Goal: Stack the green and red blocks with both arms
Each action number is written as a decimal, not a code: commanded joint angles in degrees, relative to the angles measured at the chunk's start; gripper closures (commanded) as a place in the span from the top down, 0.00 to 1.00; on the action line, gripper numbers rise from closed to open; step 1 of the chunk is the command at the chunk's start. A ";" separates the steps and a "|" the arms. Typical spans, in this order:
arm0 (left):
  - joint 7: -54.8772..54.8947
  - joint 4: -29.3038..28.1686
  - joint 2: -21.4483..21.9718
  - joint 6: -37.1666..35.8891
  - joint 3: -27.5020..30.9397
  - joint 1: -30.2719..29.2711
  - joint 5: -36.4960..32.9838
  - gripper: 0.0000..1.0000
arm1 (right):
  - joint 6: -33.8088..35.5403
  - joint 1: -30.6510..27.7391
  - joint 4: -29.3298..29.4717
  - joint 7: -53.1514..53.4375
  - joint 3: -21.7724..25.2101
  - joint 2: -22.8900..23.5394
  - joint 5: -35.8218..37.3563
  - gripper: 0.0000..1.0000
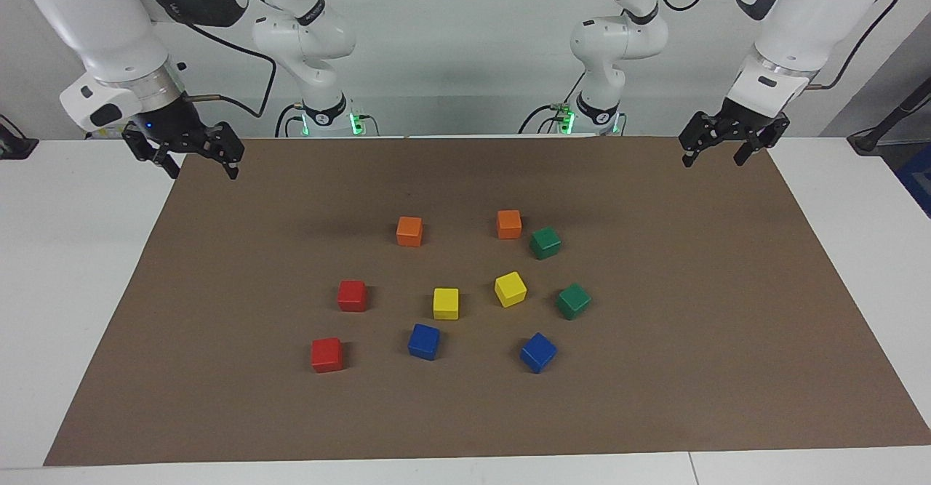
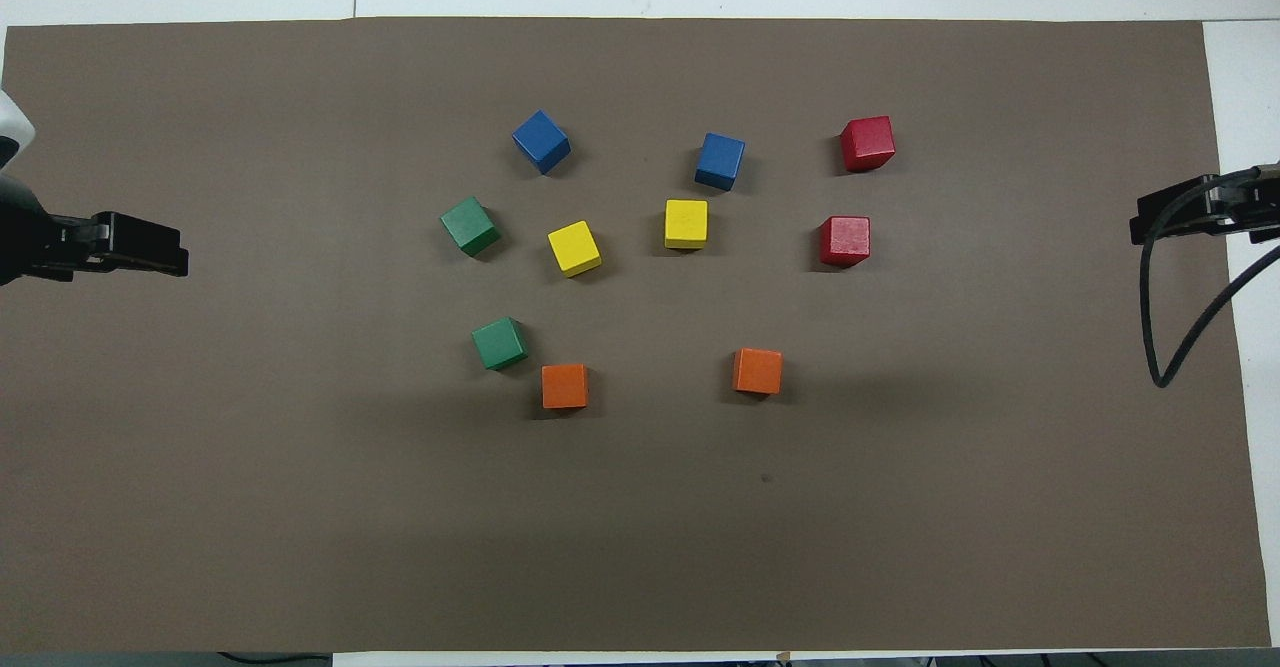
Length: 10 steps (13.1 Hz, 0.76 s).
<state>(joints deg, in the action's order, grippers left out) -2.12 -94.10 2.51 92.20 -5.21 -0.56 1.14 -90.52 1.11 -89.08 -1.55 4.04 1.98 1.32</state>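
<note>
Green blocks (image 1: pixel 545 243) (image 1: pixel 573 300) sit skewed, red blocks (image 1: pixel 352 296) (image 1: pixel 326 355) nearly square; plain equal cubes. Left gripper (image 1: pixel 715 153) and right gripper (image 1: pixel 197 169) both spread, empty.

- In the overhead view the left gripper (image 2: pixel 150 245) and right gripper (image 2: pixel 1165 219) show only tips; the picture's edges cut off both arms.
</note>
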 commanded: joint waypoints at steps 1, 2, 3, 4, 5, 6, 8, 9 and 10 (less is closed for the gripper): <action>-0.17 -1.95 1.79 -0.96 -0.06 -0.41 0.53 1.00 | -0.53 -0.75 -1.18 -0.12 -0.70 -1.10 0.52 1.00; 0.18 -1.96 1.71 -1.14 -0.32 -0.41 0.44 1.00 | -0.71 -0.75 -1.18 -0.12 -0.79 -1.10 0.44 1.00; -0.08 -1.96 1.70 -0.79 -0.67 -0.41 0.44 1.00 | -0.71 -0.75 -1.27 -0.03 -0.79 -1.10 0.43 1.00; -0.86 -1.96 1.70 -0.79 -0.85 -0.41 0.44 1.00 | -0.80 -0.49 -1.36 -0.03 -0.79 -1.18 0.35 1.00; -1.65 -2.22 1.62 -0.70 -1.03 -0.24 0.62 1.00 | -0.88 -0.32 -1.45 -0.12 -0.96 -1.19 0.35 1.00; -2.18 -2.40 1.09 -0.44 -1.03 0.03 0.79 1.00 | -0.88 -0.40 -1.27 -0.47 -0.97 -1.19 0.35 1.00; -2.89 -3.62 0.39 1.05 -1.12 1.95 0.88 1.00 | -0.10 -0.32 -1.71 -0.65 -0.97 -1.45 0.43 1.00; -4.37 -5.02 0.12 2.36 -1.12 2.57 0.88 1.00 | 0.25 0.12 -2.84 -0.21 -1.05 -2.23 0.43 1.00; -9.00 -6.43 -0.05 4.03 -1.12 4.23 0.80 1.00 | -0.18 0.47 -3.12 -0.03 -1.05 -2.24 0.43 1.00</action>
<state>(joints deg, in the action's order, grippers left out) -5.87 -97.17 2.24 92.91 -6.68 0.98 1.41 -90.16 1.26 -89.40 -1.55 3.37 1.83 1.32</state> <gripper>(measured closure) 0.000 0.000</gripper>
